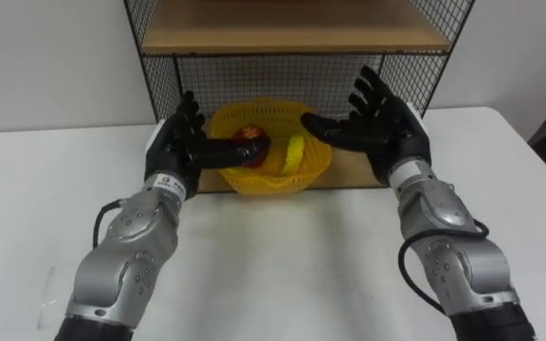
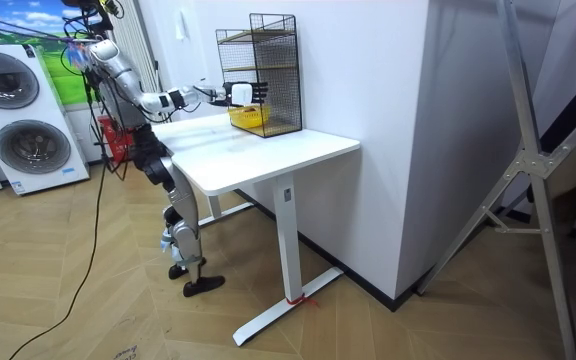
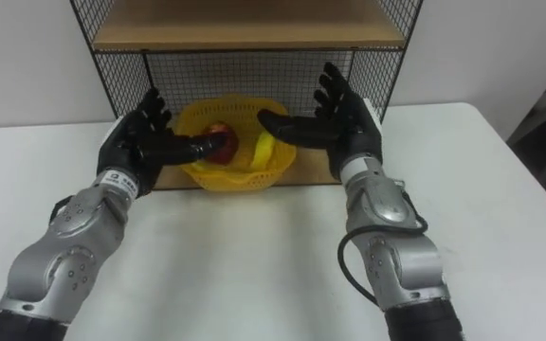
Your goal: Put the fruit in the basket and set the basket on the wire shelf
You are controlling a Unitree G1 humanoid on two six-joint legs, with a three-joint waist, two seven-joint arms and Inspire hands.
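Basket: a yellow mesh basket (image 1: 265,183) stands on the bottom wooden board (image 1: 360,174) of the wire shelf (image 1: 254,74), at the board's front edge.
Fruit: a red fruit (image 1: 251,134) and a yellow fruit (image 1: 296,153) lie inside the basket, red to the left, yellow to the right.
Left hand: the left hand (image 1: 180,144) is at the basket's left side, fingers straight and spread upward. The thumb reaches over the rim towards the red fruit; I cannot tell whether it touches it.
Right hand: the right hand (image 1: 379,125) is at the basket's right side, fingers straight and apart, thumb stretched over the rim. It holds nothing.
Writing: a white tag (image 1: 166,177) around the left wrist carries print too small to read.
Table: the shelf sits at the back of a white table (image 1: 282,256), against the wall.
Robot: in the room view it stands at the table's edge on the room view's left, both arms held out to the shelf.
Background: two washing machines (image 2: 13,110) are behind it.
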